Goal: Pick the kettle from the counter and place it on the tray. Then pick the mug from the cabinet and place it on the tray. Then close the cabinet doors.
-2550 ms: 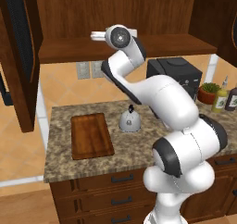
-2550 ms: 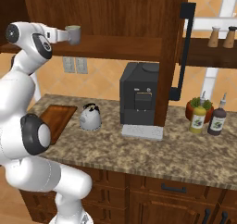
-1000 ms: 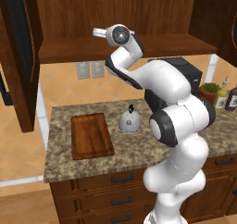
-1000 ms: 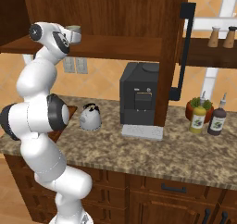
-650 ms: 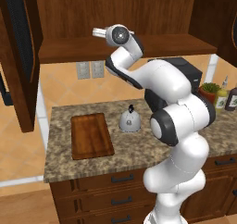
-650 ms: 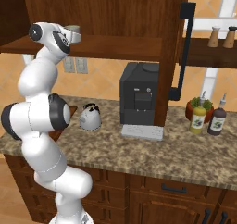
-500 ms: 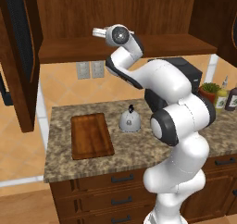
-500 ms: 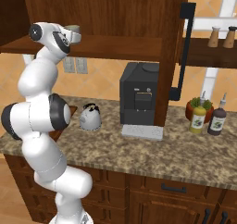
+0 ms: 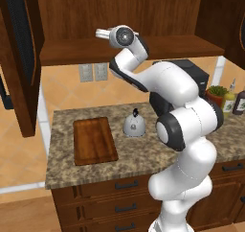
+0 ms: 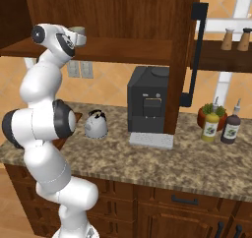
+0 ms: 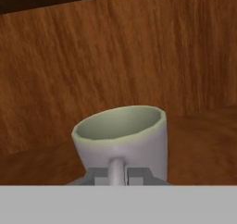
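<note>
I am scanning the left base view from left to right. At nine o'clock the cabinet door (image 9: 21, 58) is hanging wide open. Next comes the tray (image 9: 94, 141), lying bare on the counter (image 9: 62, 166) at about eight o'clock, its long side running away from me toward the wall. Just right of it, near the centre, the kettle (image 9: 134, 125) is sitting upright on the counter beside the tray and not on it, its black knob pointing straight up. So I am judging the first step as not done: the kettle is waiting, while I am working on the mug out of order.

Up at eleven o'clock my arm is reaching onto the cabinet (image 9: 158, 15) shelf. In the hand view the gripper (image 11: 117, 176) is closed on the mug (image 11: 122, 137), the two fingers pinching what looks like the handle at the bottom edge. The mug is standing on the shelf close to the wooden back, upright, its mouth opening upward and its long axis vertical, the handle turned toward my hand. In the right base view the mug (image 10: 78, 34) is sitting at the hand's tip at about eleven o'clock.

Left to do, as I am reading it: letting go of the mug on the shelf, moving the kettle onto the tray, and closing both doors.
</note>
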